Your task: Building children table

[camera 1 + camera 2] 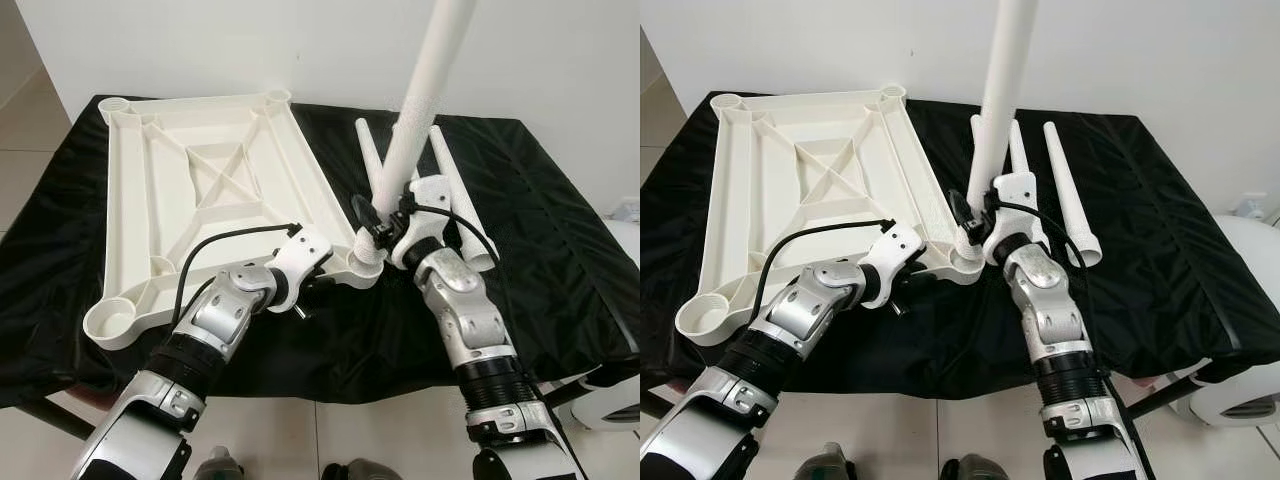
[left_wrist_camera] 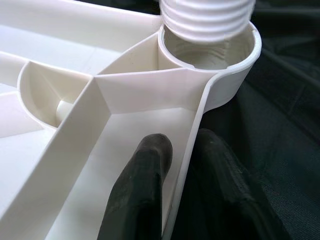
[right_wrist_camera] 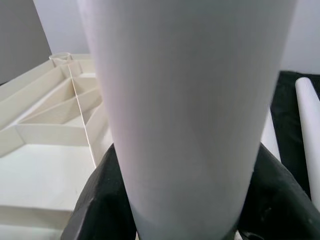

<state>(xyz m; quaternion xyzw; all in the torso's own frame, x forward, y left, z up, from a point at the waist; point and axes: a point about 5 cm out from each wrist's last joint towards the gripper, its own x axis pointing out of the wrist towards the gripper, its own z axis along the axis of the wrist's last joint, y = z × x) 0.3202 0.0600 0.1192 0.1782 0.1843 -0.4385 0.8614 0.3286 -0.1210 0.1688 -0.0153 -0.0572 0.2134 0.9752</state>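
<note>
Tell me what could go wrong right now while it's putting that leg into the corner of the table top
1. The leg leans instead of standing square over the corner socket, so its threaded end may cross-thread or jam.
2. The left gripper pinches just the thin rim of the table top; twisting the leg could slide or lift it on the black cloth.
3. The right gripper holds the tall leg low down, so it may tip onto the spare legs.

Tabletop (image 1: 200,190) left of loose legs (image 1: 455,195)
</note>
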